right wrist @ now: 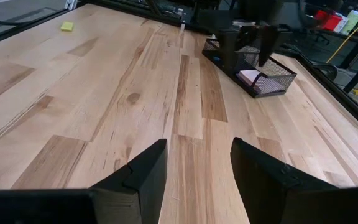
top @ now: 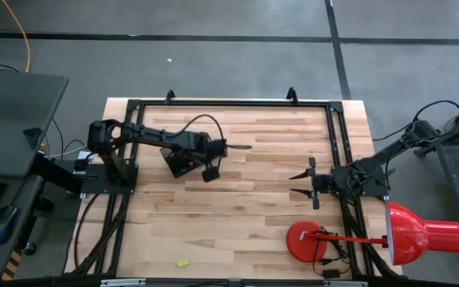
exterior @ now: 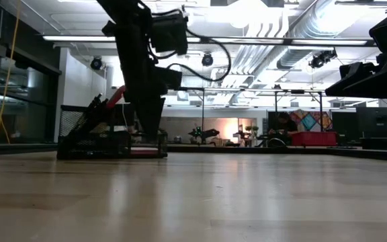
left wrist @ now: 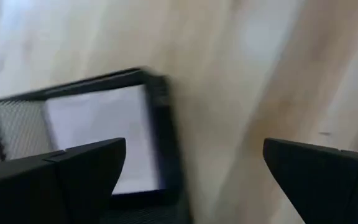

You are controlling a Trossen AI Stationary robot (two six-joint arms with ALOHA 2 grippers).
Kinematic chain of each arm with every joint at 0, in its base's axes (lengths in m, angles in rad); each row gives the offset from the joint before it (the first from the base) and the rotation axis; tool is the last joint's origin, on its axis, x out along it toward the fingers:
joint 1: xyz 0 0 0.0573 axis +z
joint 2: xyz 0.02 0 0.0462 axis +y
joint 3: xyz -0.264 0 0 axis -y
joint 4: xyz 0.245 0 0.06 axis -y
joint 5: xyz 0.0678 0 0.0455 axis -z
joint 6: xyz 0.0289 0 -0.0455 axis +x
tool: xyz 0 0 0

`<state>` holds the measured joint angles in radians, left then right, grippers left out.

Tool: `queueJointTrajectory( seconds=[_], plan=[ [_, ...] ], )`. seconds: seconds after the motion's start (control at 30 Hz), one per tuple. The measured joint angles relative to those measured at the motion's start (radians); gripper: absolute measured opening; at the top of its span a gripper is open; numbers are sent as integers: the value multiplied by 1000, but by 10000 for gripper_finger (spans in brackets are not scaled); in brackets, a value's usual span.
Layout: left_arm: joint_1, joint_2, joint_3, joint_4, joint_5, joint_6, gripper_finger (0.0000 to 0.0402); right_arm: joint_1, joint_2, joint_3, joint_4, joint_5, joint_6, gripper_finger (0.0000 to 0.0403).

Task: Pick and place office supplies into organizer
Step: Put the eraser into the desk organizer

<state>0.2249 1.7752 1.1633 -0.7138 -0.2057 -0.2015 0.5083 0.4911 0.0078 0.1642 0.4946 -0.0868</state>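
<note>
Dark, blunt fingers (left wrist: 86,168) of my left gripper (top: 210,165) stand wide apart, holding nothing, just above the black wire-mesh organizer (top: 178,160) on the bench's (top: 253,207) left half, toward the far edge. I see a pale square pad (left wrist: 101,134) lying inside one compartment. My right gripper (top: 303,183) waits near the right edge, fingers apart and empty. Small yellow eraser-like piece (top: 183,262) lies by the near edge, beside smooth planks.

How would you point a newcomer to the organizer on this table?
Start at the wooden table and go to its far left part, where the left gripper hovers with fingers open. Just beneath it sits the organizer: a low black mesh tray, the only container on the table, unlike the red lamp at the near right.
</note>
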Motion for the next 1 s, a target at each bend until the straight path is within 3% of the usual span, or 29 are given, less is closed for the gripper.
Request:
queueJointTrajectory(
  seconds=[0.33,0.6,0.83,1.0],
  plan=[
    [-126,0,25,120,18,16,369,0,0,0,-3,0,0,169],
    [-239,0,25,197,48,-168,369,0,0,0,-3,0,0,169],
    [-322,1,25,181,133,-302,374,0,0,0,-3,0,0,169],
    [-420,1,25,22,181,-327,368,0,0,0,-3,0,0,169]
  ],
)
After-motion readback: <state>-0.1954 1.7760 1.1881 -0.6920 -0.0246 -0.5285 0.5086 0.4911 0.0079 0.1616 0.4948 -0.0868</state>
